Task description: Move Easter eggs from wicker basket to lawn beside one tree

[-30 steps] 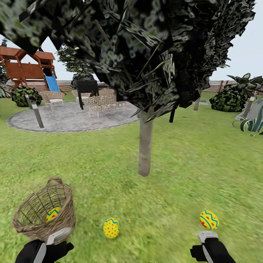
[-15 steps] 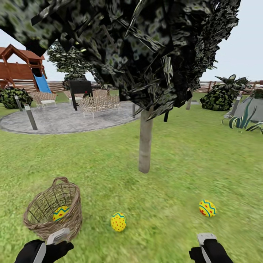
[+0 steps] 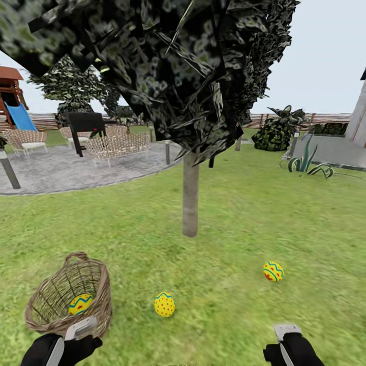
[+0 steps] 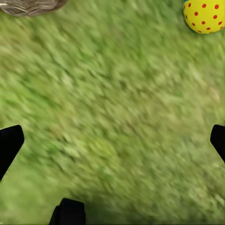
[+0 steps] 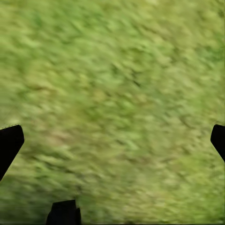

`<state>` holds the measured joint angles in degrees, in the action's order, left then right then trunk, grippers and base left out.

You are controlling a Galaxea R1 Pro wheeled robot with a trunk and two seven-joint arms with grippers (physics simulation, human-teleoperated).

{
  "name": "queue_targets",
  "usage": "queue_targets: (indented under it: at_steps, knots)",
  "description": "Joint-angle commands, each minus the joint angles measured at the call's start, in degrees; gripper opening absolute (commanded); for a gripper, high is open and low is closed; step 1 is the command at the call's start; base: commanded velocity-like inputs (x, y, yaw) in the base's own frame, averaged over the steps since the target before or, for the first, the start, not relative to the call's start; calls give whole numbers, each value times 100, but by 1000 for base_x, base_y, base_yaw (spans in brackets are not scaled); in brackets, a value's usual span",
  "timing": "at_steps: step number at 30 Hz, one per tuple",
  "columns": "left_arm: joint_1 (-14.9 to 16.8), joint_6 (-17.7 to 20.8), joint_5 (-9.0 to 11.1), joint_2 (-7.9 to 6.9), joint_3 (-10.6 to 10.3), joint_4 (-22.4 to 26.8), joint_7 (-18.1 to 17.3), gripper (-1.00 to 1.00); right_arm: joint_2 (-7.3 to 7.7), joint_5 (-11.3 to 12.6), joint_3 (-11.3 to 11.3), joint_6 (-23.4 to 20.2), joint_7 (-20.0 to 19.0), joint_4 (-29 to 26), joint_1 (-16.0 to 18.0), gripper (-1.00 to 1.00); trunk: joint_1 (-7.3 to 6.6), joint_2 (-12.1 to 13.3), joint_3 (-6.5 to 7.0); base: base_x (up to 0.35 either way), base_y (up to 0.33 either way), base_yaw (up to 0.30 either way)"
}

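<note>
you are looking out over a garden under a pale, overcast-looking sky (image 3: 325,56), with flat even light and no strong shadows. beyond the grass lies a round grey paved patio (image 3: 76,173), and on it stand wicker chairs (image 3: 116,146) and a dark grill (image 3: 85,123) on legs. a short grey post (image 3: 9,170) rises at the patio's near edge. at the far left you see a wooden play set with a blue slide (image 3: 20,116). a wooden fence (image 3: 284,120) runs along the back. to the right sit a low round bush (image 3: 274,134), a striped spiky plant (image 3: 305,162) and a grey slab (image 3: 330,150) beside a pale wall (image 3: 359,114).
</note>
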<state>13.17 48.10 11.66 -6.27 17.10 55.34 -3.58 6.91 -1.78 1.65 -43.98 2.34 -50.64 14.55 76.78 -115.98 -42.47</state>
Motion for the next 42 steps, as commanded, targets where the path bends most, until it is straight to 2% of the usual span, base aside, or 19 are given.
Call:
queue_targets:
  at_steps: [1,12,42]
  knots:
    - [2,24,-6,-2,10,9,-29,100,-1,-15,1,-31,3,-7,4,100,-2,-3,-6,-102,319,-285]
    - [2,24,-6,-5,4,20,-32,100,-5,-36,-1,-25,11,-7,4,100,-2,-3,-6,-85,323,-256]
    - [2,24,-6,-6,4,29,-29,100,-5,-35,-1,-23,8,-7,4,100,-2,-3,-5,-80,324,-9]
